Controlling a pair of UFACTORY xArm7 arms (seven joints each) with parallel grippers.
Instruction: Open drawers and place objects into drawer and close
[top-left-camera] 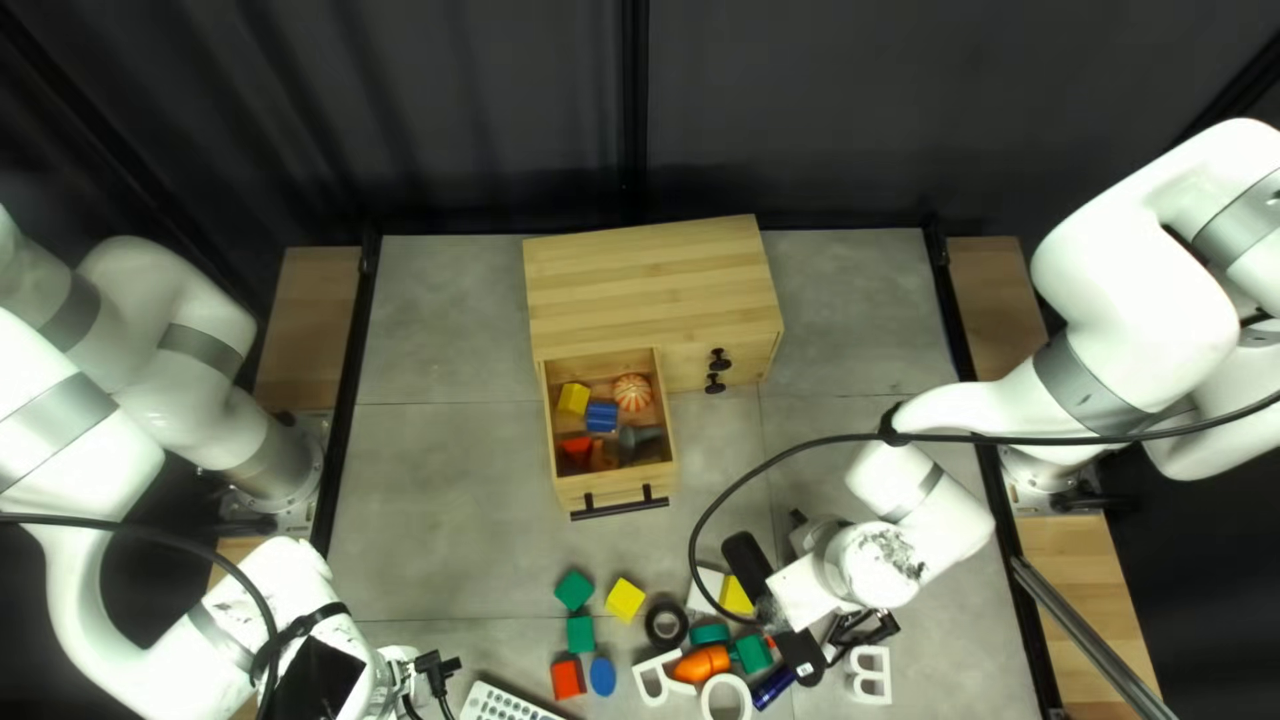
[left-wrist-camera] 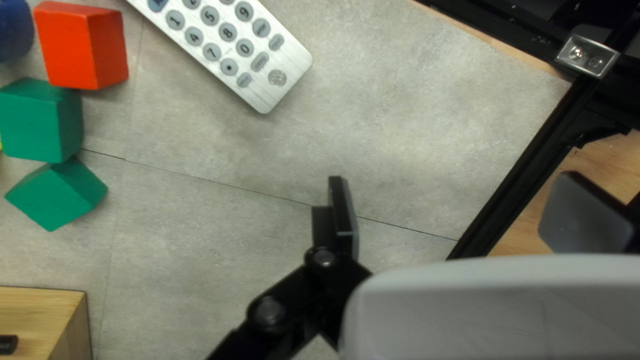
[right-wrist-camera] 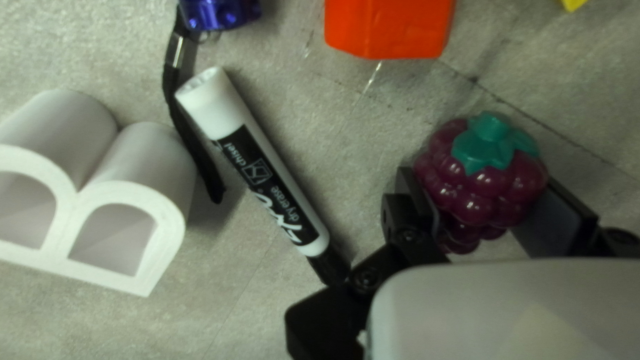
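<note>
My left gripper (top-left-camera: 435, 675) is low at the left of the top left view; in its own wrist view the gripper (left-wrist-camera: 450, 213) stands open over bare table. My right gripper (top-left-camera: 856, 638) is among the loose objects; in its wrist view the gripper (right-wrist-camera: 477, 207) is shut on a purple berry (right-wrist-camera: 480, 187) with a green cap. The berry is hidden in the top left view. The wooden cabinet (top-left-camera: 654, 280) has its left drawer (top-left-camera: 616, 491) pulled out, holding a yellow block (top-left-camera: 574, 399), a blue piece (top-left-camera: 602, 418), an orange ball (top-left-camera: 632, 391) and several other items.
A marker (right-wrist-camera: 257, 163) and a white letter B (right-wrist-camera: 127, 160) lie beside my right gripper. Green blocks (left-wrist-camera: 43, 120), a red block (left-wrist-camera: 80, 47) and a remote (left-wrist-camera: 230, 47) lie ahead of my left. A black cable (top-left-camera: 747, 474) arches near the cabinet.
</note>
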